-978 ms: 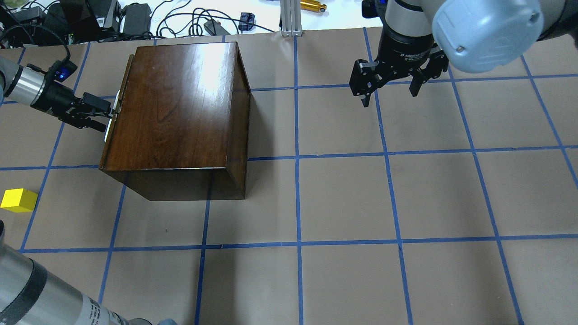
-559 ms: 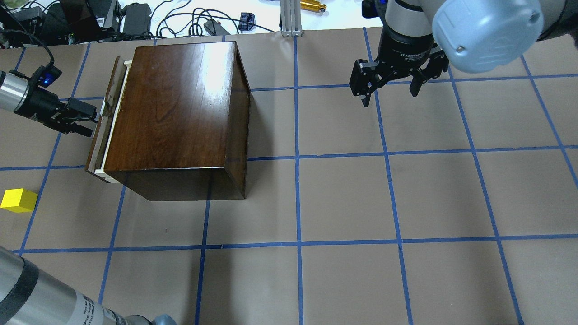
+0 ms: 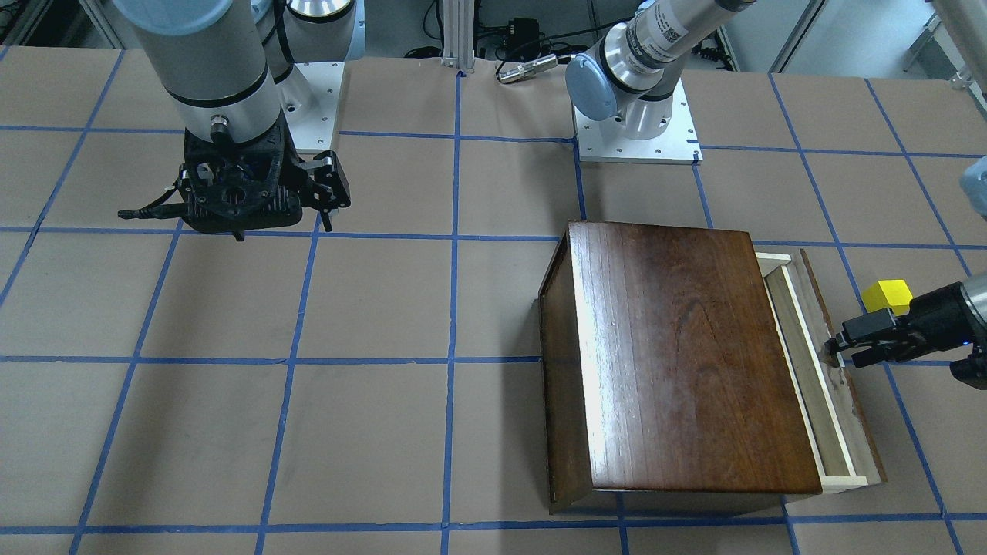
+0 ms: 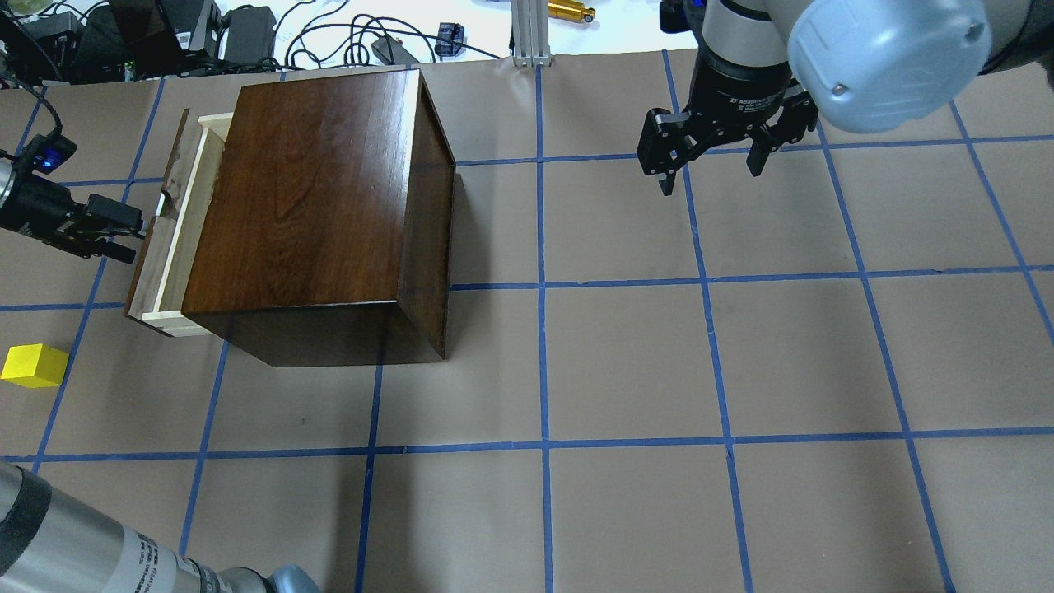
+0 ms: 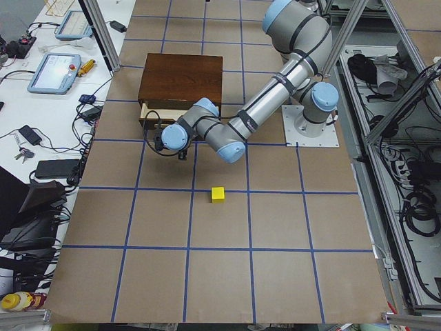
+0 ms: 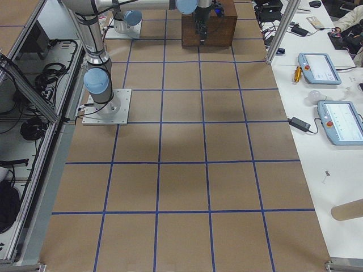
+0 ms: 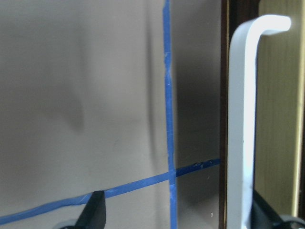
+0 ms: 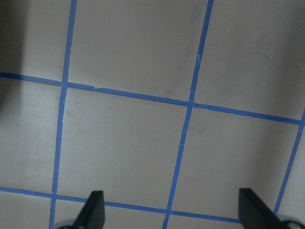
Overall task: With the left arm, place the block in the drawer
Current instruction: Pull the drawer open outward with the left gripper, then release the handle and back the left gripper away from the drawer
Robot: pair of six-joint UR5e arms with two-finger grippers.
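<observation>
Yellow is showing at the left edge of your overhead view. The small bright yellow cube block (image 4: pixel 33 366) is sitting on the brown paper-covered table (image 4: pixel 626 362), outside the drawer. It is lying well apart from the left claw (image 4: pixel 136 236), on the robot's side of it, with a blue tape line (image 4: pixel 58 306) running between them.

Your left claw is standing released, its fingers (image 7: pixel 95 212) spread wide. In the left wrist view the white bent handle (image 7: pixel 242 124) is standing between them, close to one finger; whether it is touching, you cannot tell.

The shallow pale-wood drawer (image 4: pixel 174 239) with its dark brown front panel is sticking partway out of the glossy dark brown wooden box (image 4: pixel 313 189), and the left claw is hovering right at that panel.

Your right claw (image 4: pixel 710 173) is hanging released too, above the table and well apart from the box.
</observation>
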